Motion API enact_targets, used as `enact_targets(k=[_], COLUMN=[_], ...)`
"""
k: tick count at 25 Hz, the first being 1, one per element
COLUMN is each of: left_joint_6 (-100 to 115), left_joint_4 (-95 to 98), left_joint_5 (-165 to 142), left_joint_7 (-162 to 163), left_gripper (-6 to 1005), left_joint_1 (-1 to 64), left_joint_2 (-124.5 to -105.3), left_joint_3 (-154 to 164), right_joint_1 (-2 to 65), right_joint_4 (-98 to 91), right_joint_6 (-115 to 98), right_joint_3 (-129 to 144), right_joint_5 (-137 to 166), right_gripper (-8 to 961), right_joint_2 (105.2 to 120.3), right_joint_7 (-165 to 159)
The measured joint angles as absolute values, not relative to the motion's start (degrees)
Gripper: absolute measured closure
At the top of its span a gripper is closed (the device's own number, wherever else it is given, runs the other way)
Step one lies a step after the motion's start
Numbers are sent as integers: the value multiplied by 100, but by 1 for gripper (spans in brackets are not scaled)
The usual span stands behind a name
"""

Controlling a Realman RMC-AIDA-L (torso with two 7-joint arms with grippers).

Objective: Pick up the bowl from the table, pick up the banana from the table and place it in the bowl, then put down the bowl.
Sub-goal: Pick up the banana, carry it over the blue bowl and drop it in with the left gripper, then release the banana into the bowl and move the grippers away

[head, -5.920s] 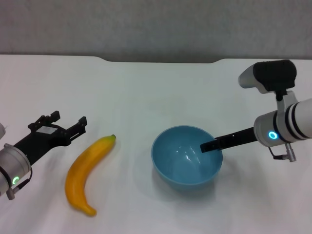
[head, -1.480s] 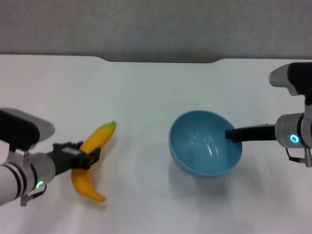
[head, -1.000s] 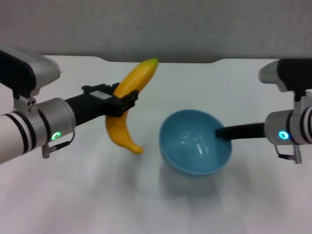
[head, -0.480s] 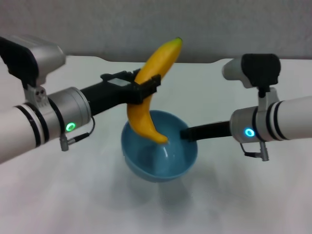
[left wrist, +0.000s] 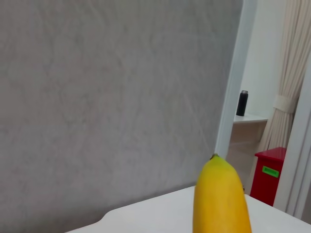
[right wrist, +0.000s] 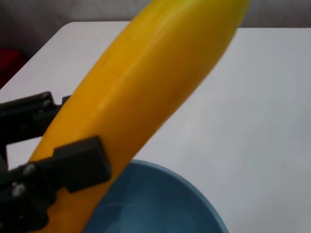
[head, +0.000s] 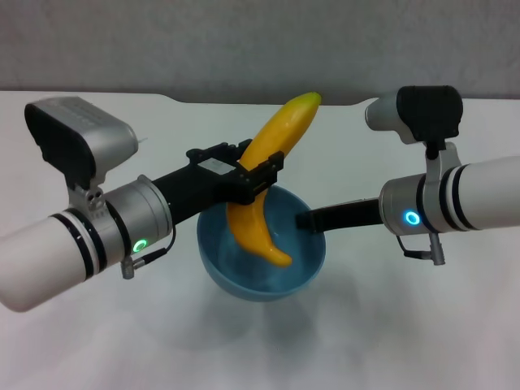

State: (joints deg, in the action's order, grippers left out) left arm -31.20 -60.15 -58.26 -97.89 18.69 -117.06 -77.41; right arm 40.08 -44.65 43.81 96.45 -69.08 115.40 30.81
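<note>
In the head view, the left gripper [head: 253, 176] pinches the banana [head: 268, 175] at mid-length, steeply tilted, stem tip up and away, lower end inside the bowl [head: 262, 253]. The right gripper [head: 307, 218] clamps the bowl's right rim, holding it above the table [head: 455, 325].

The left wrist view shows only the banana's upper end [left wrist: 221, 196].

In the right wrist view, the banana [right wrist: 146, 92] slants diagonally over the bowl [right wrist: 160, 204], with the left gripper's fingers [right wrist: 77, 162] pressed against it.

Bare white surface [head: 390, 325] all around, open on the near side and at the far corners. Above the bowl [head: 262, 272], little room: banana [head: 268, 183] standing steeply in it, left tool [head: 253, 180] clamped around its middle. Bowl's right rim taken by the right tool [head: 307, 219].
</note>
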Motion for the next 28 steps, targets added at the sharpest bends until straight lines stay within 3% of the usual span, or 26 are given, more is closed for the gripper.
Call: enact_targets(k=[7,13,18,28], left_joint_6=[-3123,-3137,-3154,-3250], left_joint_4=[-5746,-5711,-5762,-5491], left_joint_5=[-5465,-5205,-5133,-5123], left_joint_7=[-10062,-10184,-10191,-10188], left_gripper=[483,240,97,103], left_joint_1=[1880,1840,1778,1483], left_joint_2=[-11701,-11693,-11659,-11653], left_joint_3=[-7682,-7749,-8064,-8851], right_joint_1=[3974,3956,3931,3883], right_joint_4=[-4465,-4406,-4333,-4194], right_joint_6=[4388,4385,4394,4445], right_joint_3=[9606,9585,9498,9305], right_joint_5=[-6908,-6881,-6845,-6705], right_gripper=[801,794,789,778], right_joint_2=[11515,11510,11512,11490], right_joint_7=[3077,3076,3082,3103])
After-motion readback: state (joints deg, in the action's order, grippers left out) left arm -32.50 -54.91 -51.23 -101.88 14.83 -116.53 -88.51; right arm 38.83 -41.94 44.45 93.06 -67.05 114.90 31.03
